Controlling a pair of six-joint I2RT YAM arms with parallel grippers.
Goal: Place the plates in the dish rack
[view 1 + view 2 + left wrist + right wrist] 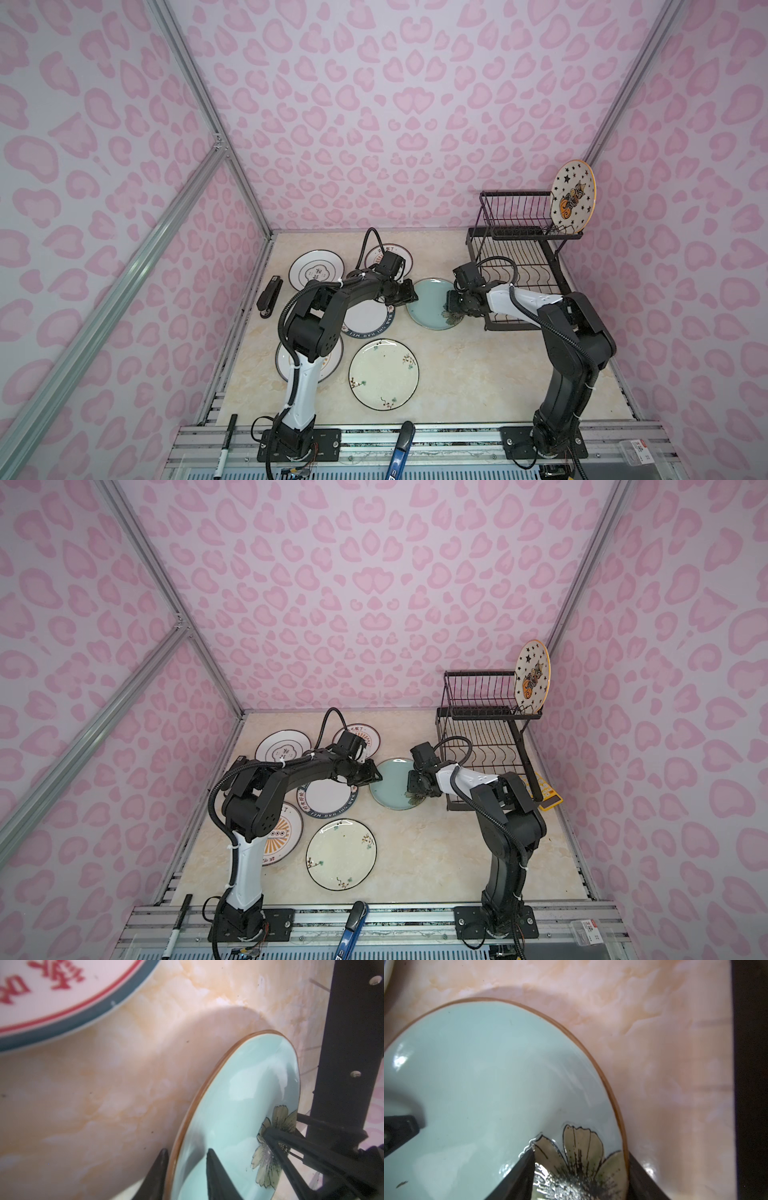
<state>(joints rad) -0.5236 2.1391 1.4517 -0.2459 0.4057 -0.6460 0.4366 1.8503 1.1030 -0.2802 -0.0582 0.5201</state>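
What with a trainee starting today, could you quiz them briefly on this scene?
1. True or false: the starry plate stands upright in the upper tier of the dish rack.
2. Which plate's rim sits between the fingers of both the left tool and the right tool? A cream sprigged; B pale blue flowered plate; C white emblem.
3. How many other plates lie flat on the table?
Key: 1 true; 2 B; 3 five.

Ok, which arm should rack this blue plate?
Probably right: the right gripper straddles the pale blue flowered plate at its rim nearest the dish rack; the left gripper straddles the far rim.
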